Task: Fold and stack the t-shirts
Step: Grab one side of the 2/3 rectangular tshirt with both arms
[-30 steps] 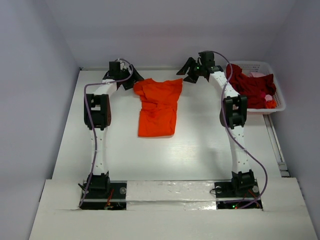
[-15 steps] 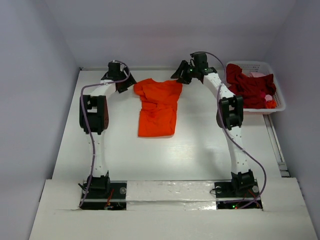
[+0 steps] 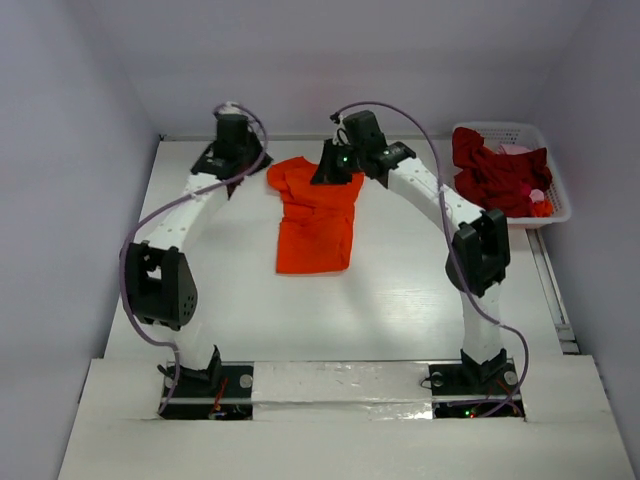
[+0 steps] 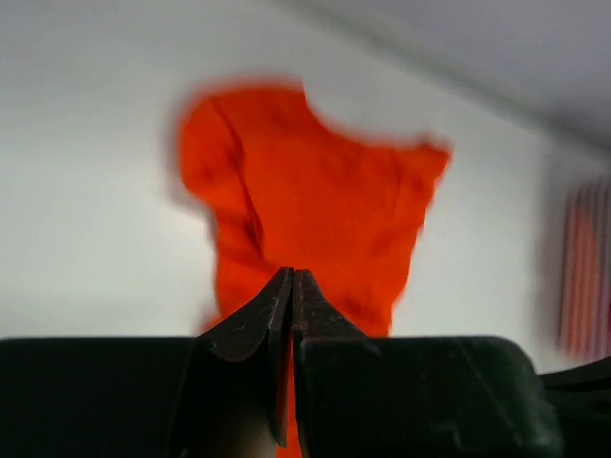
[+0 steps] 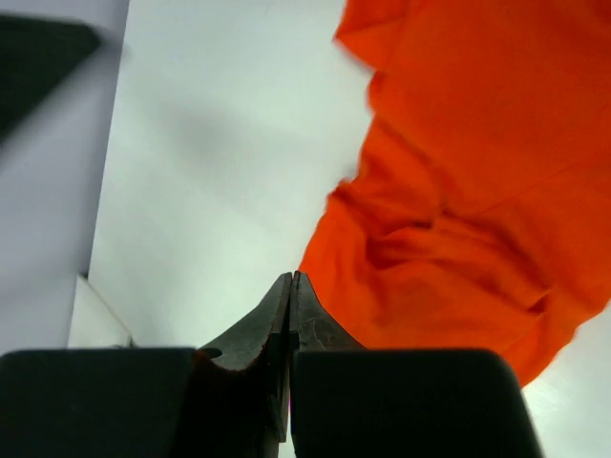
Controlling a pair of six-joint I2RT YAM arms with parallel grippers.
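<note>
A bright orange t-shirt (image 3: 315, 215) lies roughly flat in the middle of the table, collar toward the far wall. My left gripper (image 3: 240, 160) hangs just off its far left sleeve, shut and holding nothing. In the left wrist view the closed tips (image 4: 291, 273) point at the whole orange t-shirt (image 4: 315, 200), which is blurred. My right gripper (image 3: 330, 172) hovers over the shirt's far right shoulder, also shut and empty. In the right wrist view its tips (image 5: 291, 277) sit beside the edge of the orange t-shirt (image 5: 458, 191). Dark red t-shirts (image 3: 495, 172) are heaped in the basket.
A white lattice basket (image 3: 505, 128) stands at the far right of the table, with a pinkish cloth (image 3: 515, 150) among the dark red ones. The table's back wall is close behind both grippers. Purple cables loop above each arm.
Both grippers went from open to shut. The right gripper moved left from just beside the shirt's far right shoulder to over it. The left arm's elbow swung outward and toward the near edge.
</note>
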